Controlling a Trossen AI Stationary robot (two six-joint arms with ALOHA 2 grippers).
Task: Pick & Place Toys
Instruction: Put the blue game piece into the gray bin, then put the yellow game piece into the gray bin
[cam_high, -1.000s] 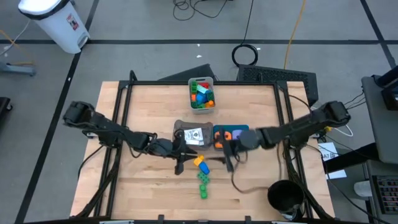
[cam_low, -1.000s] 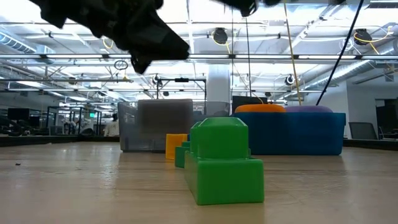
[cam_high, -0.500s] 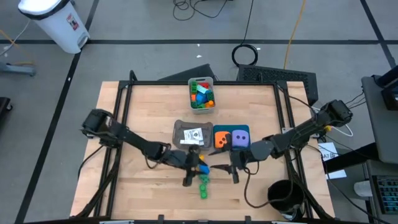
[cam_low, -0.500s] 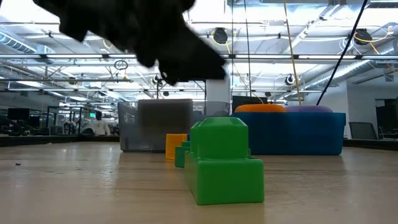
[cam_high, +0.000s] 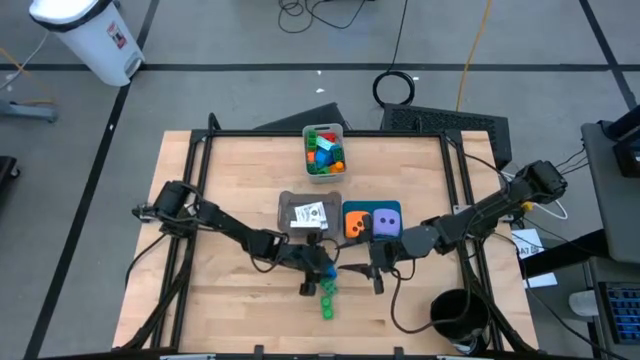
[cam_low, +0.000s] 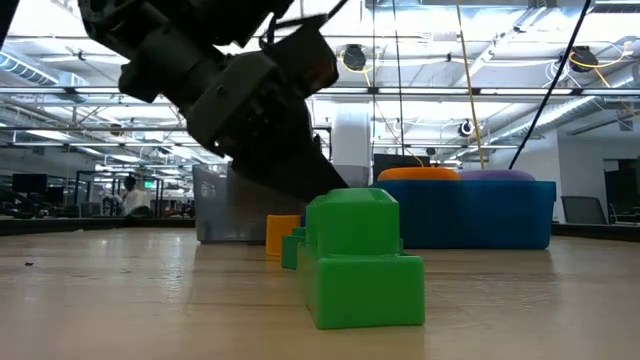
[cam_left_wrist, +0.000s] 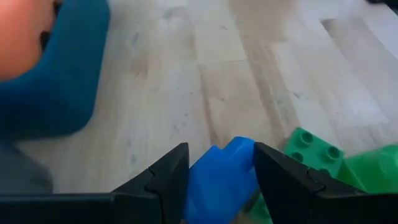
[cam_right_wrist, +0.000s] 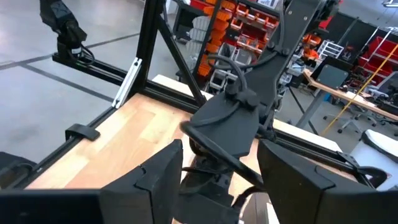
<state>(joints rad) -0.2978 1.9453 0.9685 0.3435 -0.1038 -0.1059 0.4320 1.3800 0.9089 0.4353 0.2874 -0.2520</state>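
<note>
- I had the left gripper (cam_left_wrist: 214, 169) low over the table (cam_high: 230, 180), its fingers parted around the blue brick (cam_left_wrist: 222, 177), which sat between them.
- Green bricks (cam_left_wrist: 317, 155) lay just beside it.
- My right gripper (cam_high: 377, 272) waited near the teal bin (cam_high: 372, 207), fingers apart and empty.
</note>
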